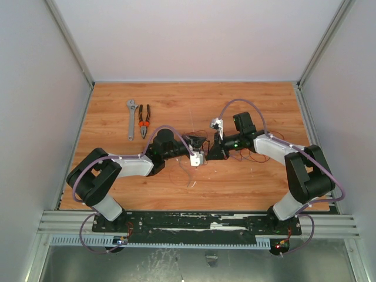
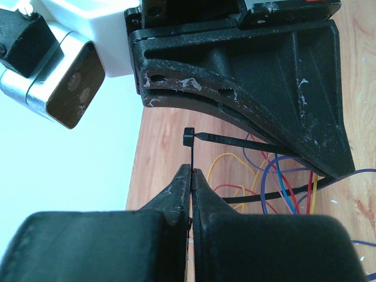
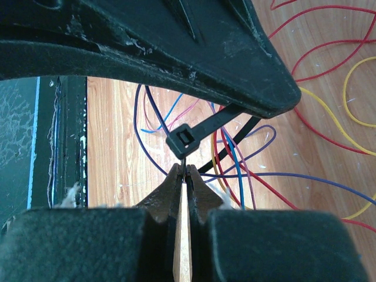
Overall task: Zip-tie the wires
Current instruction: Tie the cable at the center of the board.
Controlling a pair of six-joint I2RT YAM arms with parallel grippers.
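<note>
The black zip tie [image 2: 191,154] is held by both grippers over the wires. My left gripper [image 2: 192,170] is shut on its strap just below the small head [image 2: 188,138]. My right gripper [image 3: 185,167] is shut on the thin tail end, whose pointed tip sits at the head [image 3: 185,141]. The strap loops down around several thin wires [image 3: 235,170], red, blue, purple and yellow. In the top view the two grippers meet at mid-table, left gripper [image 1: 198,142] against right gripper [image 1: 211,147], with loose wires [image 1: 252,156] spread on the wood below.
A grey wrench [image 1: 131,117] and orange-handled pliers [image 1: 144,121] lie at the back left of the wooden table [image 1: 176,100]. More red and yellow wires [image 3: 329,70] trail over the wood to the right. White walls enclose the table on three sides.
</note>
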